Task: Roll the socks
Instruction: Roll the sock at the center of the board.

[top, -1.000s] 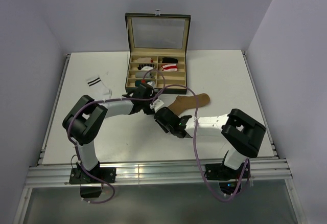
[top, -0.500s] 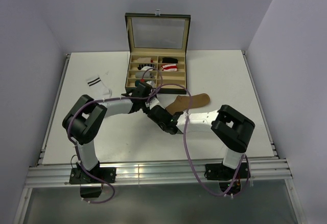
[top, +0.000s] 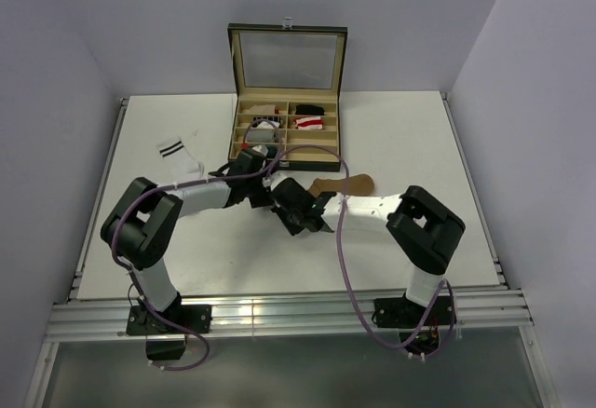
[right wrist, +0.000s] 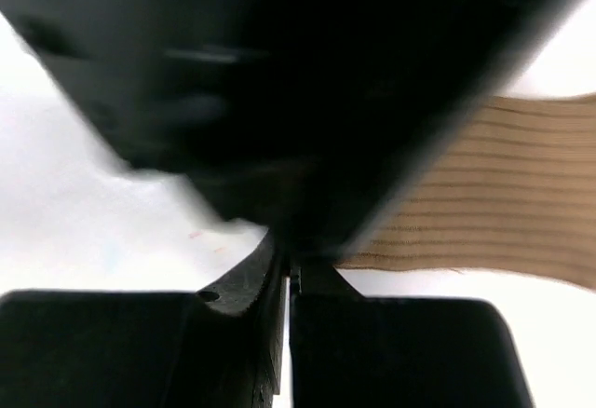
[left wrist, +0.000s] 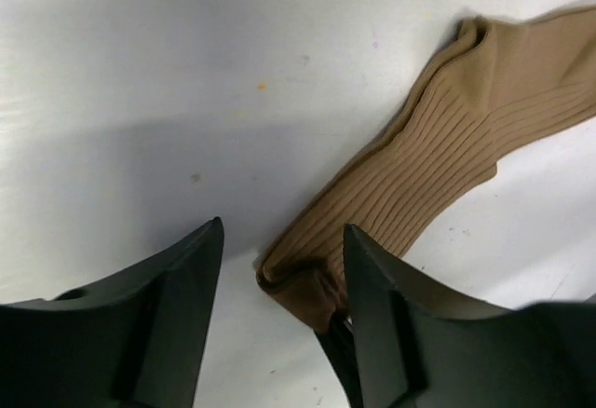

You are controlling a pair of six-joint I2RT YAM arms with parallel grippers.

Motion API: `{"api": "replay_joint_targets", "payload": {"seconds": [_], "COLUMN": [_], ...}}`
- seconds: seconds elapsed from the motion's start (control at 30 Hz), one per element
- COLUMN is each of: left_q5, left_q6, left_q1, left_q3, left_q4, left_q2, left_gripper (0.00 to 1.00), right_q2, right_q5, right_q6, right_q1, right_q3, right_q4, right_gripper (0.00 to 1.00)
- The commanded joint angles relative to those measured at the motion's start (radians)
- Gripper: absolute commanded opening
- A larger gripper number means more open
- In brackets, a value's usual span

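Rolling has barely begun: my right gripper (right wrist: 289,282) is pressed together, apparently pinching the folded end of the tan sock (left wrist: 438,156) on the worktop (left wrist: 140,101), my left gripper (left wrist: 282,231) spread apart beside it. The white sock (top: 180,158) lies flat, not yet rolled.

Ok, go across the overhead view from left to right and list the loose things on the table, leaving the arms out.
Left to right: white sock with dark stripes → open box → brown sock, whose left end is hidden under the arms.
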Motion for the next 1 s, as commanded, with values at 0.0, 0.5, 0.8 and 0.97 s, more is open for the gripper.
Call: {"api": "replay_joint_targets", "payload": {"seconds": [0.0, 0.5, 0.8, 0.97], "left_q5": [-0.043, -0.014, 0.061, 0.057], "left_q6": [-0.040, -0.146, -0.151, -0.142], "left_q1": [0.012, 0.007, -0.040, -0.059], "left_q3": [-0.062, -0.207, -0.173, -0.139], "left_q4": [0.006, 0.089, 0.095, 0.054], "left_q2": [-0.075, -0.253, -0.168, -0.141], "left_gripper": [0.62, 0.68, 0.63, 0.59], "right_q2": [-0.023, 0.126, 0.229, 0.241], "right_q5": [-0.395, -1.160, -1.237, -1.226], "right_q6": [0.043, 0.391, 0.551, 0.560], "right_q1": [-0.094, -0.452, -0.566, -0.579], "right_q3": [-0.042, -0.221, -0.312, -0.319], "right_q4": [-0.022, 0.409, 0.620, 0.627], "right_gripper": [0.00, 0.00, 0.00, 0.00]}}
